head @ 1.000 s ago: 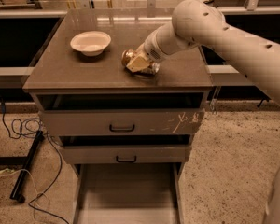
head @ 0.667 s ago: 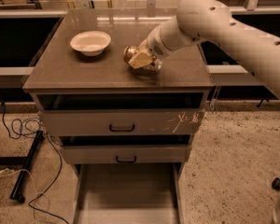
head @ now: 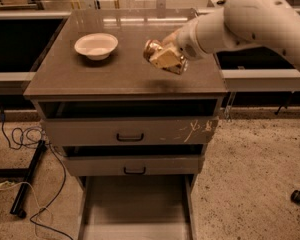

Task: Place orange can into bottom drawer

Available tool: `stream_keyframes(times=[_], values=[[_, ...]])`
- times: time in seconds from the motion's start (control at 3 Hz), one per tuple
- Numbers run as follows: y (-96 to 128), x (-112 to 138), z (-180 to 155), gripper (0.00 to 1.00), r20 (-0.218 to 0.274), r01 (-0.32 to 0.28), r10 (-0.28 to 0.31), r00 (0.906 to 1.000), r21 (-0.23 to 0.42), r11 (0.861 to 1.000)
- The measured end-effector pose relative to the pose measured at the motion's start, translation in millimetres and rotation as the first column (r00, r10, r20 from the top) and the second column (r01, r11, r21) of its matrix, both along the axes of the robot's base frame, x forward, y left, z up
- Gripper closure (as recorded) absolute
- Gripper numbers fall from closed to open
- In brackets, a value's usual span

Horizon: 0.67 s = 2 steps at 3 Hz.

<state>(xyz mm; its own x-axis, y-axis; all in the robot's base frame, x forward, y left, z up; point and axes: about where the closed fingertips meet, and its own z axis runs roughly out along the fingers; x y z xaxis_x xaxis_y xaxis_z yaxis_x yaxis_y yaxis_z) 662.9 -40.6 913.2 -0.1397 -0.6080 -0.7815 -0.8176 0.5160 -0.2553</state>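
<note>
Golden-brown metal in the grip: clamping a small, dented, shiny orange can (head: 151, 50) between the pale fingers of the two-finger gripper (head: 163, 59), closed tight on the can's sides. Holding it tilted and clear of the surface, above the flat brown cabinet top (head: 85, 79). Throwing a soft dark shadow (head: 165, 85) onto that top directly below the gripper. Reaching in from the upper right on the thick, rounded white arm (head: 250, 14), wrist pointing left and slightly down.

Sitting to the camera-left of the gripper, well apart from it and a little farther back: round white bowl (head: 96, 45), upright on the same top.

Sitting below the gripper, at the cabinet front: two grey upper drawers (head: 90, 132) with black handles, one above the other, both showing dark gaps above their fronts. Lying lowest, well below the gripper and nearest the camera: long grey bottom drawer (head: 135, 209), pulled out, showing a flat pale-grey floor and low sides. Not yet holding the can.

Trailing over the speckled floor (head: 250, 174), far down and left of the gripper: black cables (head: 20, 134). Standing far down and right of it: small black caster wheel (head: 299, 195), close to the frame edge.
</note>
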Motion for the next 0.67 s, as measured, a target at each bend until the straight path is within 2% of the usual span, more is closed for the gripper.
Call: stream_keyframes(times=[0.33, 0.67], values=[[-25, -48, 9, 1.00, 0.013, 0.058, -0.058, 0.9982, 0.055, 0.997], [-58, -100, -9, 1.00, -0.009, 0.138, -0.138, 0.9904, 0.074, 0.988]])
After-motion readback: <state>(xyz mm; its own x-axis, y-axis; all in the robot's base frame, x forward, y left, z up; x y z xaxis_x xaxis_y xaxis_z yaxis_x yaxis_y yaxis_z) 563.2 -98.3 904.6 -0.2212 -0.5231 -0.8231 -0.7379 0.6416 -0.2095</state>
